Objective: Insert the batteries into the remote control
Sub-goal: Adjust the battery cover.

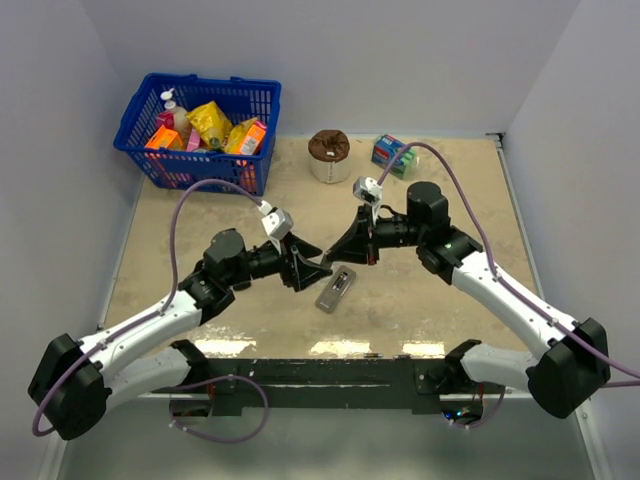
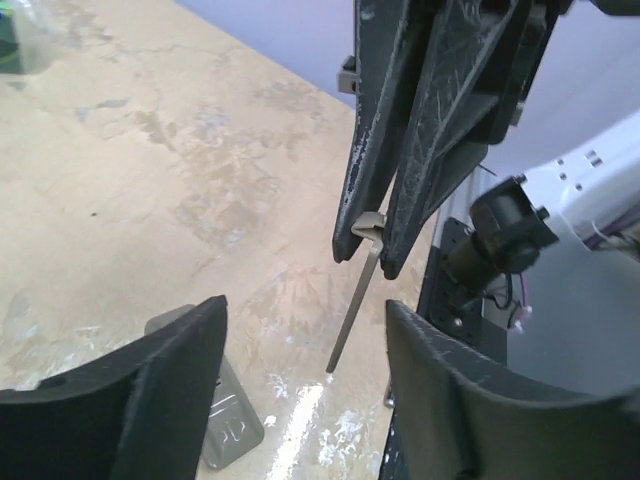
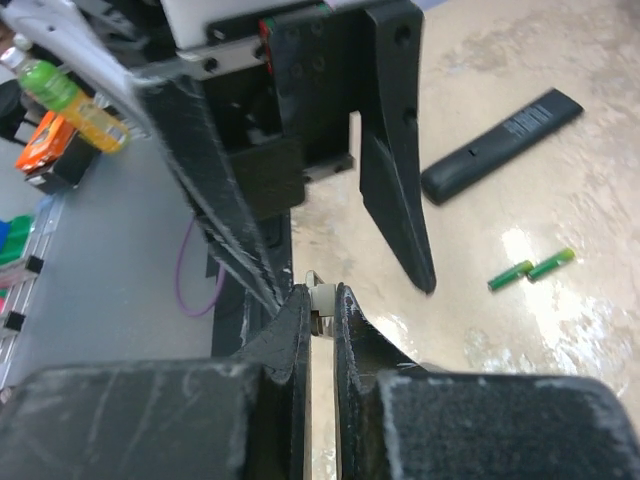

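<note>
Grey plastic, back upward: the short remote control [image 1: 334,289] lies flat on the mottled tan tabletop [image 1: 450,200]. It sits at about five o'clock of the left arm's black two-finger gripper [image 2: 305,325] and seven o'clock of the right one.

On the left, that gripper hangs with its fingers spread wide and the right gripper's pale strip between them. A corner of the remote shows beside one finger in its own camera. The remote looks light, stiff and smooth-shelled to me, likely to skate if nudged at one end. I'd take it across its long edges near the middle, clear of the dark slot in its back. Batteries for it would be small, hard and round, apt to roll or squirt out of a pinch, so they want gripping across the barrel at mid-length.

Further right, the right arm's black gripper [image 3: 322,298] is closed tight on a thin pale plastic strip [image 2: 350,320] with a hooked top end. It may be the battery door; I can't be sure.

Whether the dark slot holds cells or is empty is too small to tell from above. I can pick out no dark batteries anywhere. The right wrist view shows a long slim black remote [image 3: 500,145] and, at six o'clock of it, two small green sticks with yellow tips [image 3: 512,275]; neither shows from overhead.
</note>
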`<action>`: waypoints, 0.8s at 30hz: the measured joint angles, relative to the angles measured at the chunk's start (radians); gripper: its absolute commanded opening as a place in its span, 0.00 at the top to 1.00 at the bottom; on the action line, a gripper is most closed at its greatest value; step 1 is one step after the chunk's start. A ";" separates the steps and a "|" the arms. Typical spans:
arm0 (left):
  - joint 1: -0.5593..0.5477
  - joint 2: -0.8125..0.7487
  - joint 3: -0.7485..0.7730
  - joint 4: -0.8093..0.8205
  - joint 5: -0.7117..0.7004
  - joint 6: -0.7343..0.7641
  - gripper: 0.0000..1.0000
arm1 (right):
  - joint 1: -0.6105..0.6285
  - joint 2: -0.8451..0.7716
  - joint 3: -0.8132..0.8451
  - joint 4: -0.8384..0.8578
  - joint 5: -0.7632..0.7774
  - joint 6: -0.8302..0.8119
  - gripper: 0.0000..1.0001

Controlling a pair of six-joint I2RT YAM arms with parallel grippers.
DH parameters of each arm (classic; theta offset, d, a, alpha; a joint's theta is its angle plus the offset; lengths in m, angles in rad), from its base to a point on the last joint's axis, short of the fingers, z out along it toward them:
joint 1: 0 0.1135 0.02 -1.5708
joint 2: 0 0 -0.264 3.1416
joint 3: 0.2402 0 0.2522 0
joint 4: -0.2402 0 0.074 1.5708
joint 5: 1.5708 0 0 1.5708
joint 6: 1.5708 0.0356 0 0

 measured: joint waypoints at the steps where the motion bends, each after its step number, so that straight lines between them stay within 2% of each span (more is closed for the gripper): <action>1: 0.000 -0.008 0.000 -0.014 -0.022 0.002 0.24 | -0.006 0.005 0.000 -0.006 0.013 0.001 1.00; 2: 0.000 -0.020 0.000 -0.036 -0.058 0.000 0.17 | -0.012 0.010 0.000 -0.014 0.021 0.002 1.00; 6: 0.000 -0.058 0.000 -0.133 -0.210 -0.015 0.04 | -0.041 0.035 0.002 -0.053 0.087 0.003 1.00; 8: 0.000 -0.076 0.003 -0.245 -0.370 -0.068 0.04 | -0.058 0.048 0.003 -0.075 0.125 0.007 1.00; 9: 0.000 -0.077 0.003 -0.262 -0.391 -0.077 0.03 | -0.068 0.054 0.003 -0.084 0.146 0.013 1.00; 13: 0.002 -0.061 0.038 -0.514 -0.637 -0.189 0.00 | -0.110 0.088 0.002 -0.111 0.212 0.040 1.00; 16: 0.012 -0.032 0.060 -0.660 -0.770 -0.254 0.00 | -0.129 0.122 -0.002 -0.120 0.248 0.055 1.00; 20: 0.031 0.000 0.065 -0.763 -0.858 -0.274 0.00 | -0.137 0.176 -0.014 -0.121 0.277 0.069 1.00; 24: 0.035 0.032 0.069 -0.802 -0.879 -0.271 0.00 | -0.158 0.263 -0.048 -0.114 0.277 0.092 1.00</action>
